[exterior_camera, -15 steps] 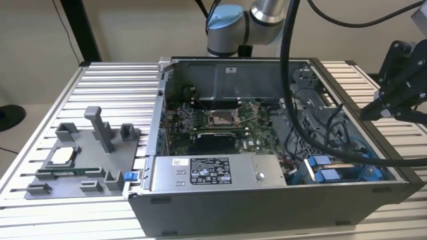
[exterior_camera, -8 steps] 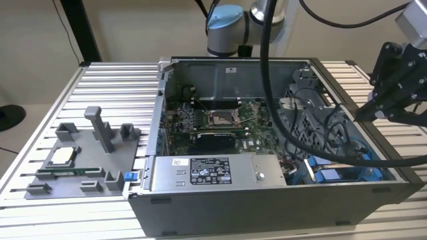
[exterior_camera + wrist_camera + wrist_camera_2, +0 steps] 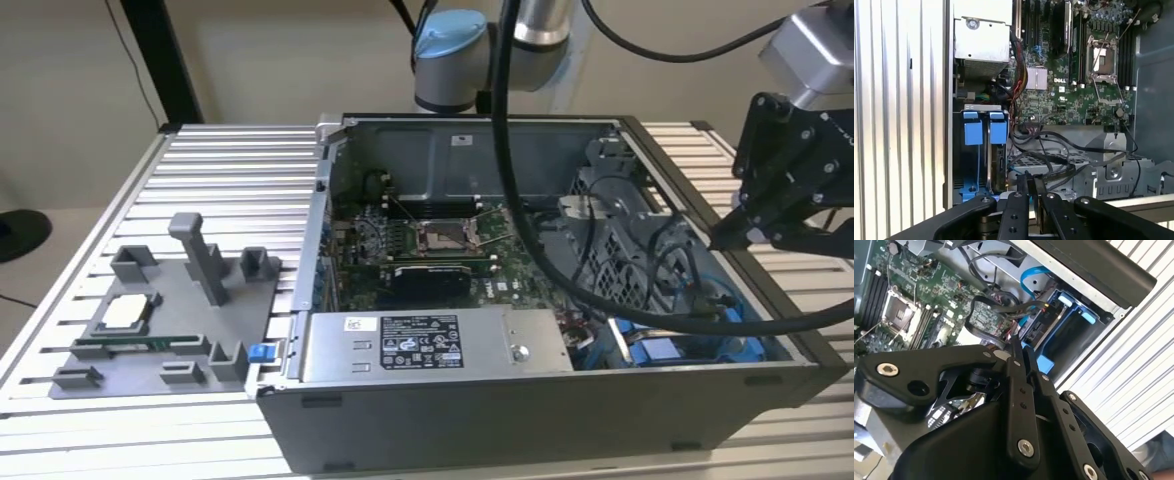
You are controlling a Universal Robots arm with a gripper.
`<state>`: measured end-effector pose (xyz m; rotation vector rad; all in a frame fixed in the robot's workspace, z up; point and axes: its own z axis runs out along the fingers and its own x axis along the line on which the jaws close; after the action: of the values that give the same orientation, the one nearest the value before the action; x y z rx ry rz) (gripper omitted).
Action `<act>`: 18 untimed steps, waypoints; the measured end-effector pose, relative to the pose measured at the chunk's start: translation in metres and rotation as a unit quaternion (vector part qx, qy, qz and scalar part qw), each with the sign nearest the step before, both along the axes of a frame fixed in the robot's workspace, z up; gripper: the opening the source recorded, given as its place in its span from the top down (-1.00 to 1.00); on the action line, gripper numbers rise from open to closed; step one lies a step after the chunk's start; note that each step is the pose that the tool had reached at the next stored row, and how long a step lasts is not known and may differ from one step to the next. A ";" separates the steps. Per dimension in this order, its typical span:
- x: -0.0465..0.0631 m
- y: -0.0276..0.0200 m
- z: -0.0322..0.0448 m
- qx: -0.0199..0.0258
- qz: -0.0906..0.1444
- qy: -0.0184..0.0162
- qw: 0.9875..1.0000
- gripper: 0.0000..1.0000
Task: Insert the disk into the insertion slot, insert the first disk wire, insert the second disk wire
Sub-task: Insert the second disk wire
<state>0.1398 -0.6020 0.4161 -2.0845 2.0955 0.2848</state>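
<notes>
The disk (image 3: 996, 167) already sits in the insertion slot (image 3: 976, 150); gripper (image 3: 1030, 187) jaws together, empty, wires seemingly left.

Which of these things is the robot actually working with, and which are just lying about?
In the job:
- gripper
- drive bay with blue tabs
- loose black wires beside it

Just lying about:
- power-supply box
- motherboard
- grey parts tray on the table

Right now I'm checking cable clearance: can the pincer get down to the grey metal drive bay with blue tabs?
Probably yes: the pincer hangs above the open case, over the drive bay; black cables lie beside it.
</notes>
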 end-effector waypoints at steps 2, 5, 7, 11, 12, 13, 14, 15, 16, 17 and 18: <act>-0.001 0.0008 -0.0008 -0.005 0.000 -0.009 1.000 1.00; -0.002 0.0022 -0.0020 -0.012 0.000 -0.023 1.000 1.00; -0.003 0.0028 -0.0032 -0.014 0.000 -0.031 0.999 1.00; -0.003 0.0036 -0.0069 -0.018 0.000 -0.043 0.999 1.00; -0.003 0.0037 -0.0079 -0.019 0.000 -0.045 0.999 1.00; -0.003 0.0039 -0.0088 -0.021 0.000 -0.047 0.999 1.00; -0.003 0.0041 -0.0097 -0.022 0.000 -0.049 0.999 1.00; -0.003 0.0042 -0.0106 -0.023 0.000 -0.050 0.998 1.00; -0.003 0.0044 -0.0116 -0.024 0.000 -0.052 0.998 1.00; -0.003 0.0045 -0.0126 -0.026 0.000 -0.053 0.998 1.00; -0.003 0.0047 -0.0136 -0.027 0.000 -0.054 0.998 1.00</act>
<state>0.1363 -0.5973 0.4025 -2.0801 2.0622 0.1129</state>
